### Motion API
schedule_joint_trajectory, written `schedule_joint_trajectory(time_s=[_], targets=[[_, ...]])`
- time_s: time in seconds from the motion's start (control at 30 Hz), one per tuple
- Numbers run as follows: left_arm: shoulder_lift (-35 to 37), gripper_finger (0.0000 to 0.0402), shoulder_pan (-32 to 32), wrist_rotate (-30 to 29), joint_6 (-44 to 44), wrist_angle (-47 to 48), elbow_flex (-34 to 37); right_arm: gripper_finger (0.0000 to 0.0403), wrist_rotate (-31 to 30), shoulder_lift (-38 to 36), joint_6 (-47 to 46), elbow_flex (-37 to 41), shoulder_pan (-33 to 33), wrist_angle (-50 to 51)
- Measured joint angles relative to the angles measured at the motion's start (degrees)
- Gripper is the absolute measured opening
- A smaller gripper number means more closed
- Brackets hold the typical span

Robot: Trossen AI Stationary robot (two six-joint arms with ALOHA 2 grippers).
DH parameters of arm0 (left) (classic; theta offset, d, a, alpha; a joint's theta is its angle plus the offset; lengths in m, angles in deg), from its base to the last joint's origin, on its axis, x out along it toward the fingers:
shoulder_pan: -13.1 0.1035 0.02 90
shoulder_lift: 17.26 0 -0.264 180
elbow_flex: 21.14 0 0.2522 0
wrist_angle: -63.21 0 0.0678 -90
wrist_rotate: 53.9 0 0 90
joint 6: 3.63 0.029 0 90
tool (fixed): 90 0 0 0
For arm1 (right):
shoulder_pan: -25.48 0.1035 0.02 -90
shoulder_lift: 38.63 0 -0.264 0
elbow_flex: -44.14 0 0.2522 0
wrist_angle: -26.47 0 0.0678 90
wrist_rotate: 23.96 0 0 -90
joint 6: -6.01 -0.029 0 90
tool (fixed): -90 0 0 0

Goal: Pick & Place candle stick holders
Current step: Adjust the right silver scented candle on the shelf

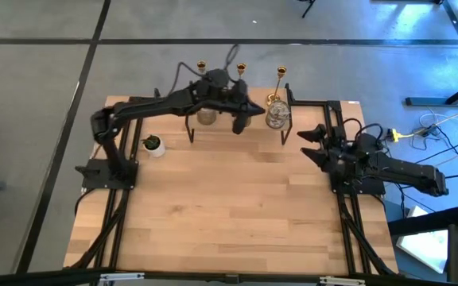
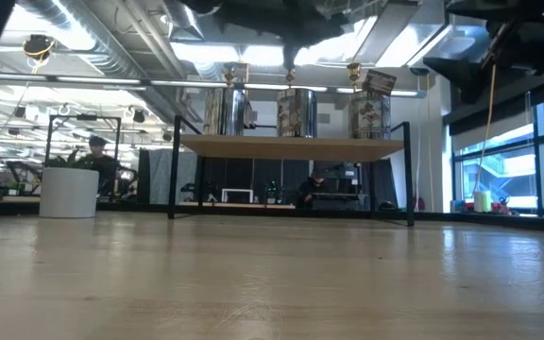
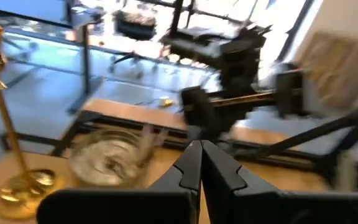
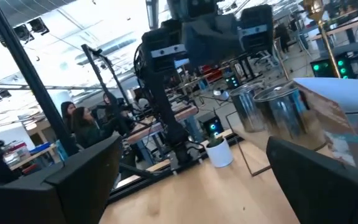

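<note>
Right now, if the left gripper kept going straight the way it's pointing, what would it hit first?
Probably the right arm's gripper. The left gripper, fingers shut, aims past the silvery-glass holder and gold holder on the shelf, toward the right arm; depth is unclear.

Beneath the left end effector (image 1: 241, 127) the middle glass holder on the shelf (image 1: 293, 107) is hidden in the high view, the gold holder (image 3: 4, 124) beside it is cut off at the wrist picture's edge, and the glass holder (image 3: 107, 158) ahead is blurred.
</note>
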Motion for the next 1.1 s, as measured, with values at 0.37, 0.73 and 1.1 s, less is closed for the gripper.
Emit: schedule_joint_trajectory(time_s=[0.37, 0.73, 1.1], targets=[[-11.48, 0.0002, -0.48, -8.96, 10.57, 13.51, -15.34, 0.0400, 0.72, 0.02, -0.15, -0.02, -0.75, -0.36], [-12.57, 0.0002, -3.77, -16.38, 18.17, 14.04, -16.44, 0.0400, 0.96, 0.02, 0.00, -0.07, -0.75, -0.36], [-14.10, 0.0002, -3.57, -17.02, 17.26, 10.47, -16.42, 0.0400, 1.66, 0.02, -0.70, -0.07, -0.71, -0.29]])
